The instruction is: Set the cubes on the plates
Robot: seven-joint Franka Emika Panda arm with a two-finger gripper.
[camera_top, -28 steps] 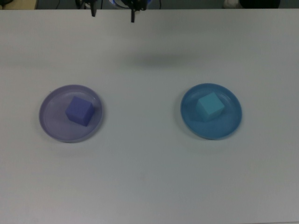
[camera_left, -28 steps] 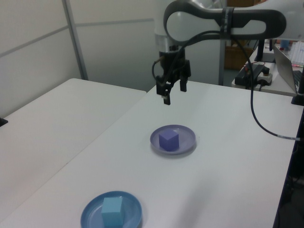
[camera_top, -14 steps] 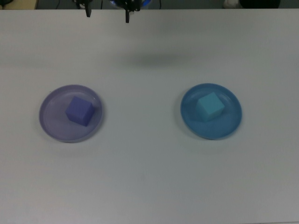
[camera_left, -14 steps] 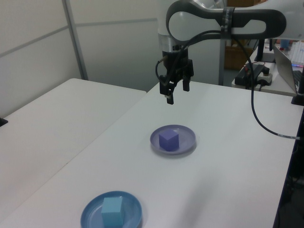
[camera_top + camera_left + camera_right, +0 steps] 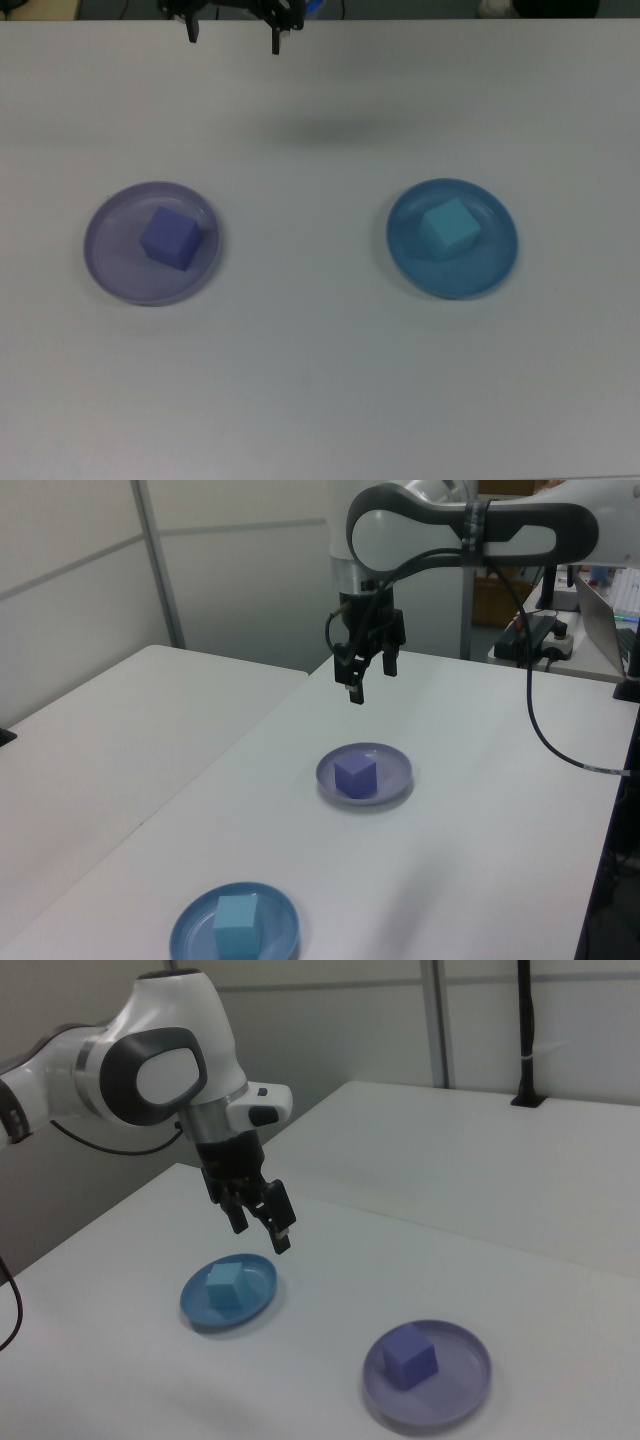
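Top view: the indigo-purple matte cube (image 5: 168, 238) sits on the pale lavender round plate (image 5: 108, 262) at left, the turquoise matte cube (image 5: 449, 228) on the blue round plate (image 5: 480, 275) at right — both apparently delivered. Left view: the gripper (image 5: 366, 676) hangs above the white bench (image 5: 480, 810), spread and empty. Right view: it is clear of both plates — likely finished.

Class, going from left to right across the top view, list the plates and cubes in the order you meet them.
Lavender plate → indigo cube resting on it → blue plate → turquoise cube resting on it.
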